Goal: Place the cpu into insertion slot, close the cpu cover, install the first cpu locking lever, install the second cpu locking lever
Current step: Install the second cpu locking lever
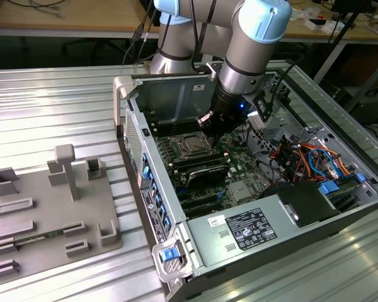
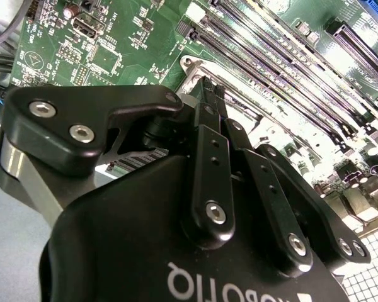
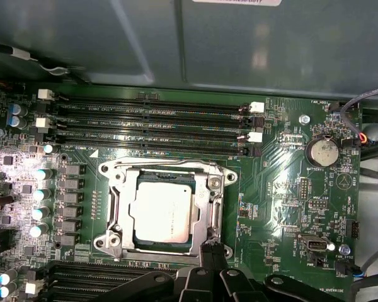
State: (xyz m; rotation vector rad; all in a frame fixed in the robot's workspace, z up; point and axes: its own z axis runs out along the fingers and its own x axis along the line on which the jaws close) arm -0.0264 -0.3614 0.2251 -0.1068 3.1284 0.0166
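We are in a lab: an open computer case lies on a ribbed metal table, with a grey fixture plate at the exterior view's left and desks along the far wall. The arm reaches down into the case over the motherboard.

The cpu already sits in its socket; in the first wrist view its dull silver top shows through the window of the cover, which lies flat over it. So we judge the first two steps done. In the exterior view the socket is just beside the gripper.

The gripper stands at the socket's edge, and its fingers are drawn together into a narrow point at the socket's corner, with no part clearly between them. They seem to press on or near a locking lever, but we cannot tell whether they touch it.

The levers themselves are hard to make out. A thin bar runs along the far side of the socket, beside the memory slots, yet we cannot say whether either lever is latched. The gripper body hides the socket's near edge in the second wrist view.
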